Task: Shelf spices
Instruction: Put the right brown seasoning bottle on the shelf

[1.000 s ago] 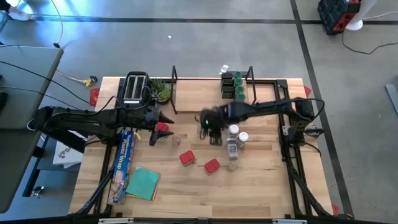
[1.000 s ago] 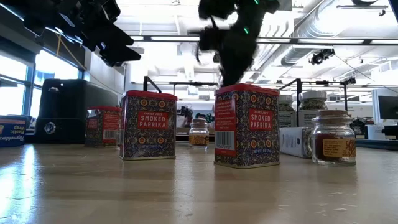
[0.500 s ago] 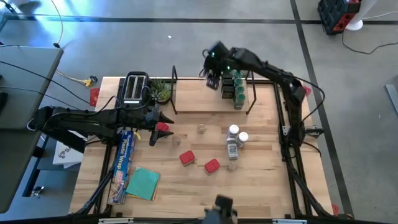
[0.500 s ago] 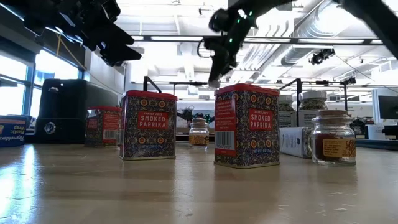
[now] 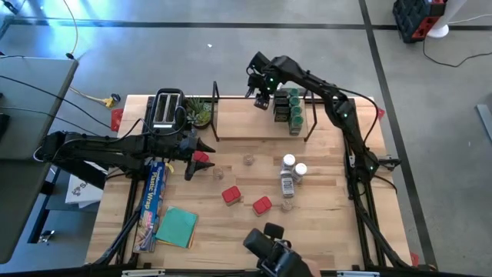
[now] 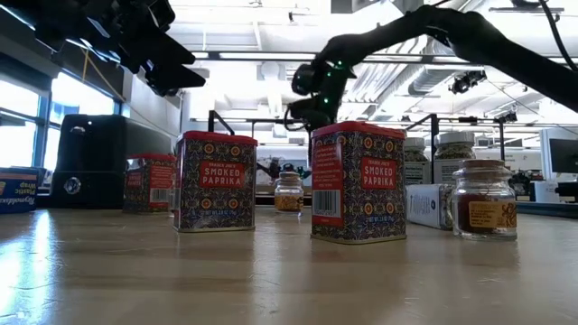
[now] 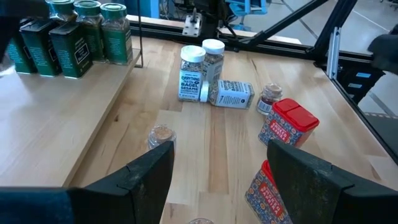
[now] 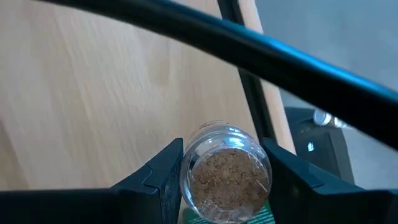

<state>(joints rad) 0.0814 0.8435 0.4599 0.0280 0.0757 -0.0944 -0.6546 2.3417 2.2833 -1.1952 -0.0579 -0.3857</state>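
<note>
Your right gripper (image 5: 260, 98) sits at upper centre of the high view over the shelf (image 5: 238, 123), fingers clamped on a small jar (image 8: 225, 173) of brown spice; your left gripper (image 5: 194, 158) waits mid-left, fingers apart, near a red tin (image 5: 202, 158)

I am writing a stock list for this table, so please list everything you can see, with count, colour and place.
shelf: one, light wood, black wire, back of table
green-lidded jars: four, shelf's right end
dark jars: at least two, beside them
white-lidded jars: three, clear, right of centre, one lying
red tins: three, table centre
small brown jars: about three, scattered
toaster: one, black, back left
plant: one, green, beside toaster
plastic wrap box: one, blue, left
cloth: one, teal, front left
left end effector: open, left of centre
right end effector: holds one small clear jar, over shelf
</note>
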